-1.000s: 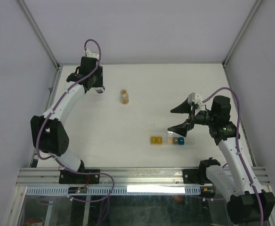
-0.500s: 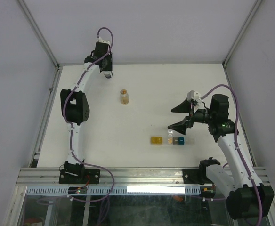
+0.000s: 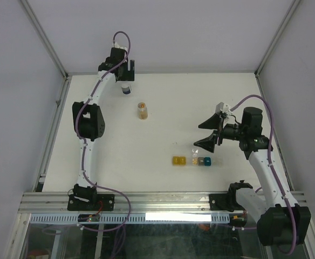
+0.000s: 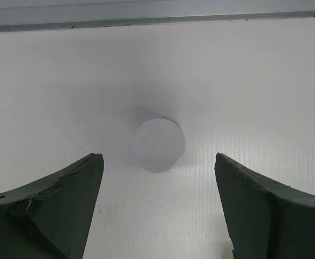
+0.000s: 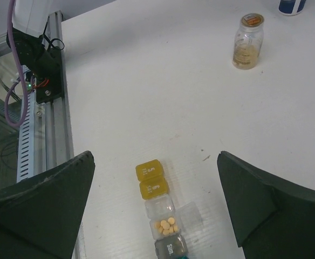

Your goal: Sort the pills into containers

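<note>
Left tool (image 4: 156,157) spread over white cap (image 4: 158,144); amber bottle (image 3: 142,110) nr; containers (image 3: 192,161) far.

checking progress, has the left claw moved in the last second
Yes: the left claw went farther back and rightward, now back-left of the amber bottle, which stayed put.

**What I can't make out**

From my right wrist, the strip of boxes (image 5: 159,207) runs off the bottom edge, and its last box barely shows. The blue-and-white bottle (image 5: 293,6) is cut by the top edge there. From my left wrist only its round white top shows, blurred, hiding the rest. From above, the pills (image 5: 167,225) are too small to tell.
</note>
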### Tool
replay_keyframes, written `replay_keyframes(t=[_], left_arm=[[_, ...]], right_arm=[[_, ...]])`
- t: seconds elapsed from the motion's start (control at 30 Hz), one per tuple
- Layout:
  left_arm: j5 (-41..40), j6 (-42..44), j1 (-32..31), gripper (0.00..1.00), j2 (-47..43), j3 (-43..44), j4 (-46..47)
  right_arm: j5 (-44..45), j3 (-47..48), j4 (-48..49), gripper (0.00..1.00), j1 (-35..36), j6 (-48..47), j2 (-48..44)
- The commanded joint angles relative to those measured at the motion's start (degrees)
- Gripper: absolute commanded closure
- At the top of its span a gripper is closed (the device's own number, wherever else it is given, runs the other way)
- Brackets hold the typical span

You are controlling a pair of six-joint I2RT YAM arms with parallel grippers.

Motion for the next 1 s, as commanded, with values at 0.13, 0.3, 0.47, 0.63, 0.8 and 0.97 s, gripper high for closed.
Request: replay_keyframes(t=[0.13, 0.3, 0.47, 0.63, 0.8, 0.97], left_arm=[[18.7, -0.7, -1.2, 0.17, -28.6, -16.8, 10.5], [33.6, 5.9, -12.0, 0.17, -55.0, -53.0, 34.6], [42.7, 17.4, -25.1, 0.17, -71.4, -84.3, 57.1], [41.5, 28.2, -35.6, 0.14, -73.9, -98.6, 64.8], [37.5, 31.9, -40.4, 0.13, -66.6, -99.4, 64.3], [35.7, 33.6, -42.9, 0.13, -60.0, -96.5, 63.0]], right_arm=[[0.9, 1.5, -0.7, 0.0, -2.9, -2.1, -0.1], [2.7, 2.4, 1.5, 0.0, -4.0, 4.9, 2.7], [2.5, 10.4, -21.3, 0.01, -4.0, -18.5, 11.2], [9.9, 10.7, -23.2, 0.09, -4.0, -20.8, 15.5], [14.5, 10.3, -21.3, 0.13, -4.0, -20.4, 17.4], [17.3, 10.3, -21.1, 0.21, -4.0, -21.3, 21.3]])
